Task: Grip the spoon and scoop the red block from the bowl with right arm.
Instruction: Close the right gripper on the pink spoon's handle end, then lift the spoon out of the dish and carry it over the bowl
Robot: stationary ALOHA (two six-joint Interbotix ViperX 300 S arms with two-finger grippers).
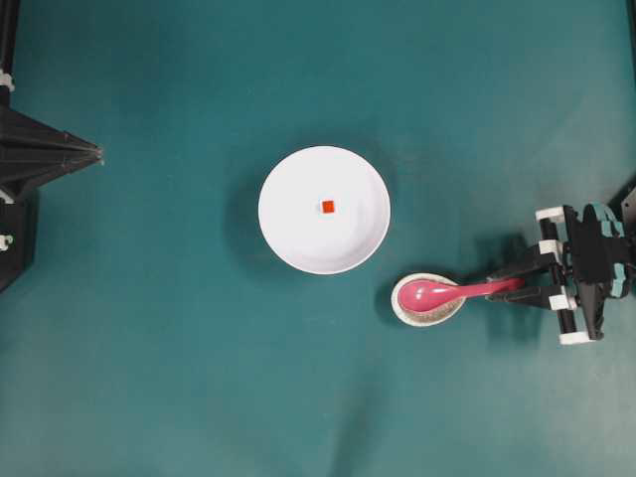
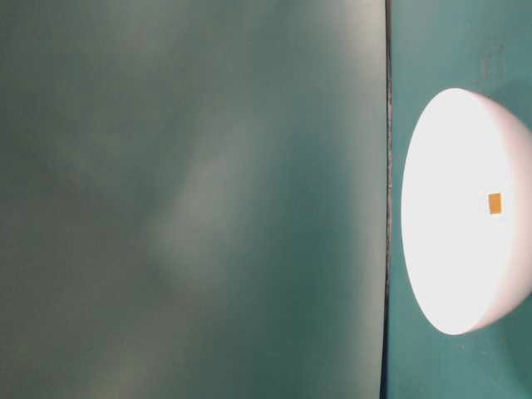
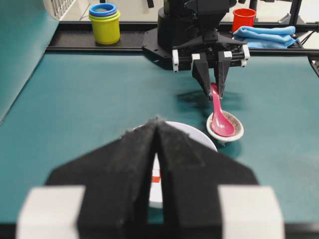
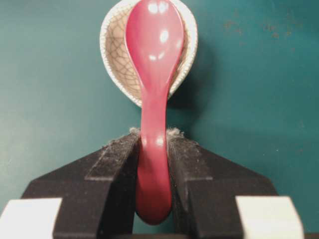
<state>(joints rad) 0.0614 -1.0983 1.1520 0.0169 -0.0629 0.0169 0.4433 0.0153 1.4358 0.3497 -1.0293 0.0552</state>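
Note:
The pink spoon lies with its scoop in a small speckled dish and its handle pointing right. My right gripper is shut on the handle; in the right wrist view the spoon runs out between the closed fingers of the gripper. The white bowl stands at the table's middle, up and left of the dish, with the red block inside. The bowl and block also show in the table-level view. My left gripper is shut and empty at the far left edge.
In the left wrist view, stacked yellow and blue cups, a red cup and a blue cloth sit beyond the table's far edge, behind the right arm. A blurred teal panel fills the left of the table-level view.

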